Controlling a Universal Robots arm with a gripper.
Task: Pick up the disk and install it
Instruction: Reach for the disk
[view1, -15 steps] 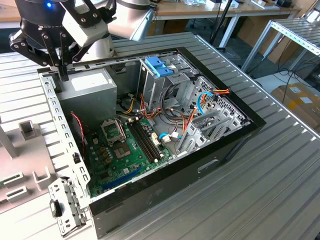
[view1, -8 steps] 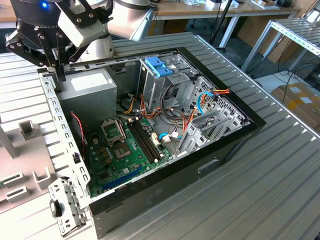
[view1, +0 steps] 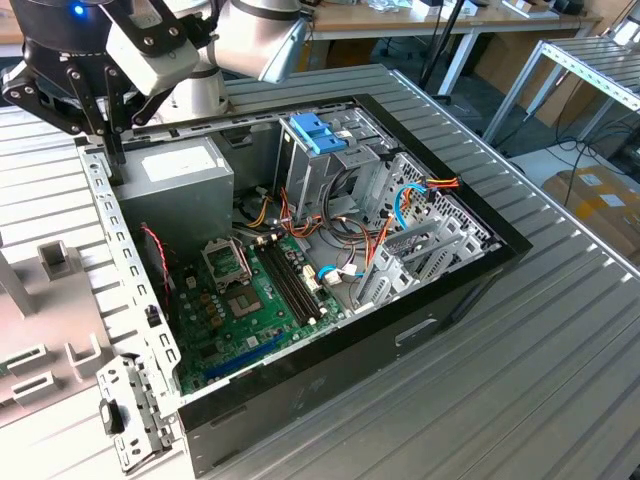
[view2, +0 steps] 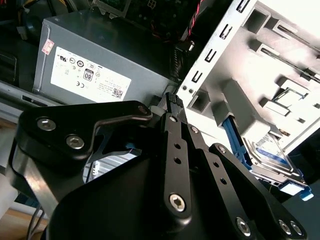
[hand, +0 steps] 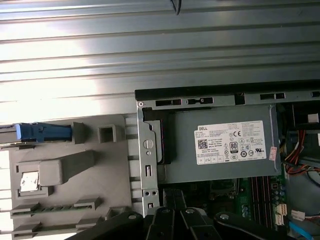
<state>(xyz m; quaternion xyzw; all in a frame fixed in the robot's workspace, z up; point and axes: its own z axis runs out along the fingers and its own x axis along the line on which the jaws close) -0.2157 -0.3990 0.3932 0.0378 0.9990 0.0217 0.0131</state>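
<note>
The disk (view2: 272, 152), silver with a white-and-blue label and blue rails, lies in a slot of the grey fixture (view2: 260, 55) beside the computer case. One of its blue rails (hand: 42, 132) pokes out at the fixture's edge in the first wrist view. My gripper (view1: 113, 160) hangs over the case's rear corner, above the power supply (view1: 185, 170), apart from the disk. Its black fingers (view2: 172, 100) meet at the tips with nothing between them, so it is shut and empty.
The open case (view1: 470, 270) holds the motherboard (view1: 250, 300), cables and a metal drive cage (view1: 330, 170) with a bare blue bracket (view1: 318, 132) on top. A loose metal bracket (view1: 130, 410) lies near the case's front corner. All this stands on a ribbed metal table (view1: 520, 400).
</note>
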